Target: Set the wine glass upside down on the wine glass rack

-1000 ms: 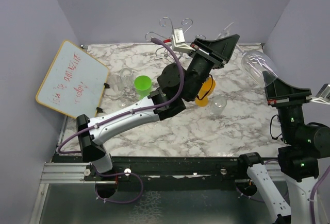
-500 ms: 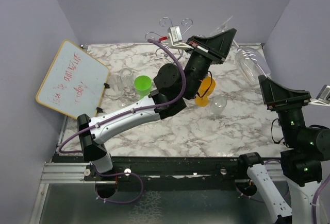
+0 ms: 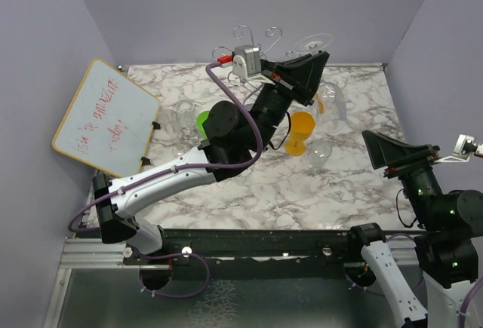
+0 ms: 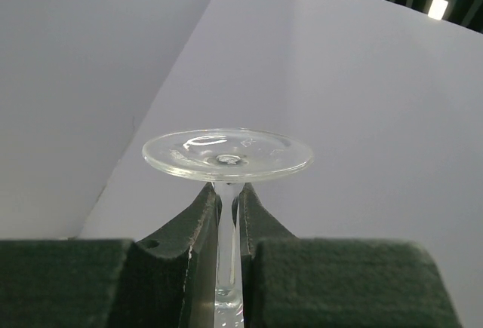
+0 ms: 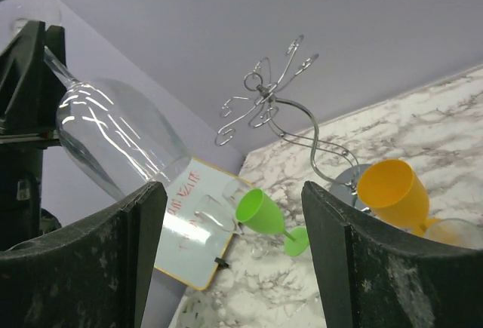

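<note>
The clear wine glass hangs in the air at the back of the table, foot up and bowl down and tilted. My left gripper is shut on its stem just under the foot. The wine glass rack, silver wire with curled arms, stands a little left of the glass. In the top view its scrolls show behind my left wrist. My right gripper is open and holds nothing, low at the right and apart from the bowl.
A green plastic glass and clear glasses stand left of the rack. An orange cup and a clear glass sit under the held glass. A whiteboard leans at the left wall.
My right gripper opened, let go of the bowl and moved down. My left arm turned the glass nearly in place, foot now on top.
</note>
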Controlling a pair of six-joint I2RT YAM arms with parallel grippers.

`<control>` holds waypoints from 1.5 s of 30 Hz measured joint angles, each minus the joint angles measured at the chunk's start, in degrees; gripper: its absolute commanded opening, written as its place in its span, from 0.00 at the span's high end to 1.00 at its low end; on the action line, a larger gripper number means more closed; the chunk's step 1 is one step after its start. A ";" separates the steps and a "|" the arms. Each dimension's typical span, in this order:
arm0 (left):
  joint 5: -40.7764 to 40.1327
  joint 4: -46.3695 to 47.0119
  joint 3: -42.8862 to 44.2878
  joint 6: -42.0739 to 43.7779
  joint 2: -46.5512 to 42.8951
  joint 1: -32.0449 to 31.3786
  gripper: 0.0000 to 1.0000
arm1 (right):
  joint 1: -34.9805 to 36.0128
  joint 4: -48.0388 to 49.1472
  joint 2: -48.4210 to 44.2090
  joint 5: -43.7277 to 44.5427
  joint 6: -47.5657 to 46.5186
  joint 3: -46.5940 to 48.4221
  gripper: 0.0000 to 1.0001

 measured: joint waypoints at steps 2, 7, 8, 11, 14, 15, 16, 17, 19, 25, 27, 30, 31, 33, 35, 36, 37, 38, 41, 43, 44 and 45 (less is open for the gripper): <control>0.02 0.02 -1.62 2.19 -1.66 0.00 1.00 | 0.00 -4.55 1.60 0.00 -0.74 2.71 0.22; 0.57 0.28 -4.81 5.68 -4.52 0.02 1.00 | 0.00 -9.01 6.12 -1.86 -3.19 7.45 0.18; 0.70 0.24 -5.81 5.95 -5.20 0.02 1.00 | 0.00 -9.16 6.99 -3.08 -3.91 7.91 0.18; 2.99 0.02 -8.81 6.58 -7.02 0.02 1.00 | 0.00 -7.74 10.47 -9.09 -6.84 9.22 0.18; 7.02 -1.51 -11.37 6.62 -8.76 0.02 1.00 | 0.00 -3.61 14.45 -17.57 -9.38 10.08 0.17; 8.66 -2.34 -12.11 6.62 -9.44 0.02 1.00 | 0.00 -1.70 15.63 -20.85 -9.84 10.10 0.17; 10.08 -3.04 -12.81 6.58 -10.10 0.02 1.00 | 0.00 0.37 16.61 -23.93 -10.03 9.99 0.17; 10.88 -3.34 -13.29 6.56 -10.54 0.02 1.00 | 0.00 2.60 17.42 -26.80 -10.12 9.75 0.17; 14.10 -4.57 -14.34 6.12 -11.78 0.04 1.00 | 0.00 7.41 18.53 -32.24 -9.77 8.94 0.17; 23.02 -6.62 -14.64 3.96 -13.66 0.04 1.00 | 0.00 20.85 19.28 -45.27 -6.43 6.25 0.27; 25.49 -6.64 -14.64 2.91 -13.77 0.04 1.00 | 0.00 23.37 19.26 -47.39 -5.55 5.81 0.33; 28.17 -7.08 -14.64 1.49 -13.73 0.04 1.00 | 0.00 26.69 19.65 -49.55 -3.50 5.16 0.42; 29.20 -7.15 -14.64 0.83 -13.68 0.04 1.00 | 0.00 27.85 19.87 -49.99 -2.60 4.74 0.44; 30.08 -7.37 -14.64 0.37 -13.46 0.04 1.00 | 0.02 30.01 20.39 -50.90 -0.79 3.74 0.47; 30.60 -7.69 -14.64 -0.15 -12.98 0.42 1.00 | 0.02 31.56 20.70 -51.49 0.57 2.82 0.49; 30.75 -7.85 -14.64 -0.44 -12.68 0.50 1.00 | 0.02 32.46 20.83 -51.67 1.36 2.32 0.49; 30.93 -7.98 -14.64 -0.74 -12.31 0.55 1.00 | 0.02 32.85 20.92 -51.74 1.68 1.99 0.49; 31.19 -8.00 -14.64 -0.98 -11.93 0.52 1.00 | 0.02 33.38 21.05 -51.82 1.97 1.64 0.49; 32.59 -8.26 -14.64 -2.27 -10.40 0.35 1.00 | 0.02 34.97 21.46 -51.80 3.26 0.52 0.47; 33.11 -8.72 -14.64 -2.75 -9.81 0.35 1.00 | 0.02 35.63 21.68 -51.78 3.76 -0.02 0.50; 33.24 -8.98 -14.64 -3.02 -9.64 0.35 1.00 | 0.02 35.78 21.79 -51.78 3.96 -0.22 0.56; 33.38 -9.22 -14.64 -3.17 -9.53 0.35 1.00 | 0.02 35.85 21.84 -51.78 4.07 -0.33 0.63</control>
